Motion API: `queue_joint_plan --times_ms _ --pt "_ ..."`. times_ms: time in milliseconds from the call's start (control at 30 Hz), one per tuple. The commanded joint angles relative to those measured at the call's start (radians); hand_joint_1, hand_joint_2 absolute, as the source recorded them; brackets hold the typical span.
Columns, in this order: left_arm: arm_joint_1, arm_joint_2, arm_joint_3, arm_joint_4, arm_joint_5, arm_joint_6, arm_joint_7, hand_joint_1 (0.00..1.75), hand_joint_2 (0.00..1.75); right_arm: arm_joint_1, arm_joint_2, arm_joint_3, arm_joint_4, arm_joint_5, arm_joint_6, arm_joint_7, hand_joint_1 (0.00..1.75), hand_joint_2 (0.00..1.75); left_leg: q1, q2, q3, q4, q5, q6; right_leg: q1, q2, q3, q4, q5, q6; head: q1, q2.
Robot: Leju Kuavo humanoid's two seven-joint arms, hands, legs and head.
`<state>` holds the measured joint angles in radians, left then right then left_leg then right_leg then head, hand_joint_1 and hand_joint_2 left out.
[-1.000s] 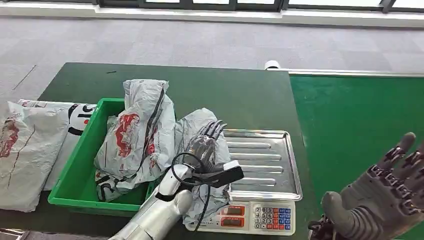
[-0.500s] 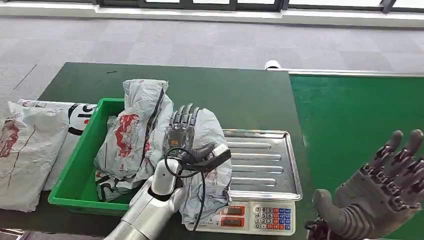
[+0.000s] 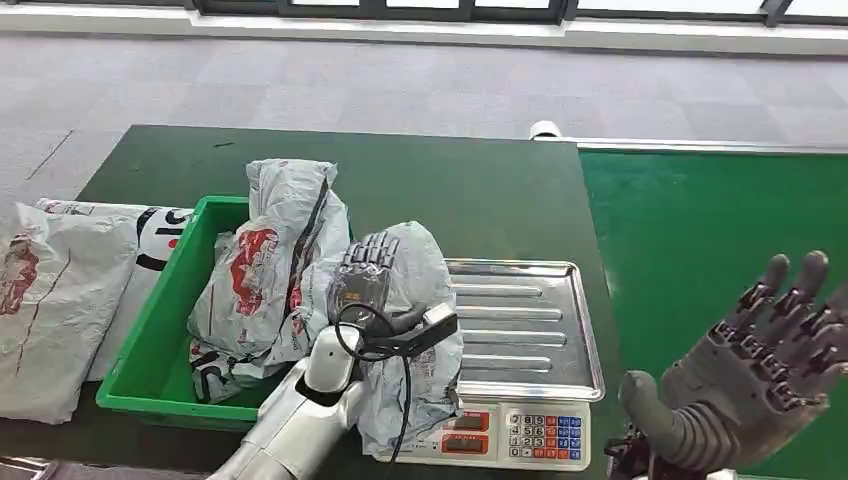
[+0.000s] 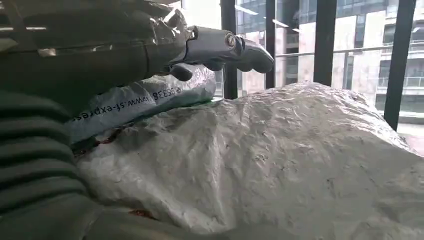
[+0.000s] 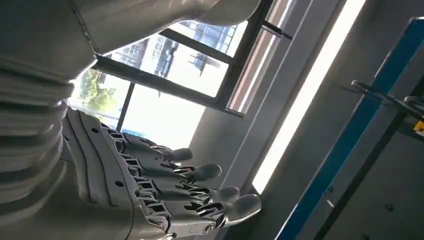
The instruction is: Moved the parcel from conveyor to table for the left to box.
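Note:
A crumpled grey parcel (image 3: 425, 275) lies across the left end of the scale's steel tray (image 3: 530, 320), leaning against the green box (image 3: 150, 330). My left hand (image 3: 362, 278) lies over the parcel's top on the box side, fingers stretched out. In the left wrist view the fingers (image 4: 220, 45) reach out just above the parcel (image 4: 280, 160) with a gap under their tips. My right hand (image 3: 755, 385) is raised over the green conveyor (image 3: 700, 230) at the lower right, fingers spread, holding nothing; the right wrist view shows the same hand (image 5: 165, 185).
The green box holds a large grey and red parcel (image 3: 280, 260), seen behind the one on the scale in the left wrist view (image 4: 145, 100). More flat parcels (image 3: 50, 290) lie on the dark table left of the box. The scale's keypad (image 3: 520, 435) faces me.
My left hand swung left from over the tray onto the parcel's box side, then drew back slightly. The parcel stayed on the tray. My right hand sank a little.

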<state>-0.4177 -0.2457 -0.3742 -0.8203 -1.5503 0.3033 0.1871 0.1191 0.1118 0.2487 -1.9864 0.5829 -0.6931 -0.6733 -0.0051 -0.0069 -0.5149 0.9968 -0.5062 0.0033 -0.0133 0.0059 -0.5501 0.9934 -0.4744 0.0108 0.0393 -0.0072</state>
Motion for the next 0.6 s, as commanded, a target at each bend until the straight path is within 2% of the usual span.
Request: queue_joint_plan --times_ms 33,267,600 --pt "0.012 0.010 0.007 0.067 -0.002 -0.027 -0.065 0.00 1.75 -0.033 -0.036 0.034 0.061 -0.013 0.004 0.003 0.00 1.75 0.001 0.004 0.004 -0.006 0.002 -0.002 0.001 0.002 0.004 -0.007 0.003 -0.001 0.000 0.000" --pt "0.075 0.016 -0.018 -0.086 0.057 -0.023 -0.145 0.00 1.75 -0.011 -0.037 0.031 0.048 -0.016 0.001 -0.004 0.00 1.75 0.001 0.003 0.004 -0.004 0.001 -0.001 0.001 0.002 0.003 -0.004 0.002 -0.001 0.000 0.000" --pt "0.099 0.018 -0.050 -0.149 0.099 -0.039 -0.194 0.00 1.75 -0.004 -0.035 0.031 0.038 -0.019 0.006 -0.006 0.00 1.75 0.001 0.002 0.003 -0.004 0.001 -0.001 0.001 0.000 0.003 -0.004 0.001 -0.001 0.000 0.000"
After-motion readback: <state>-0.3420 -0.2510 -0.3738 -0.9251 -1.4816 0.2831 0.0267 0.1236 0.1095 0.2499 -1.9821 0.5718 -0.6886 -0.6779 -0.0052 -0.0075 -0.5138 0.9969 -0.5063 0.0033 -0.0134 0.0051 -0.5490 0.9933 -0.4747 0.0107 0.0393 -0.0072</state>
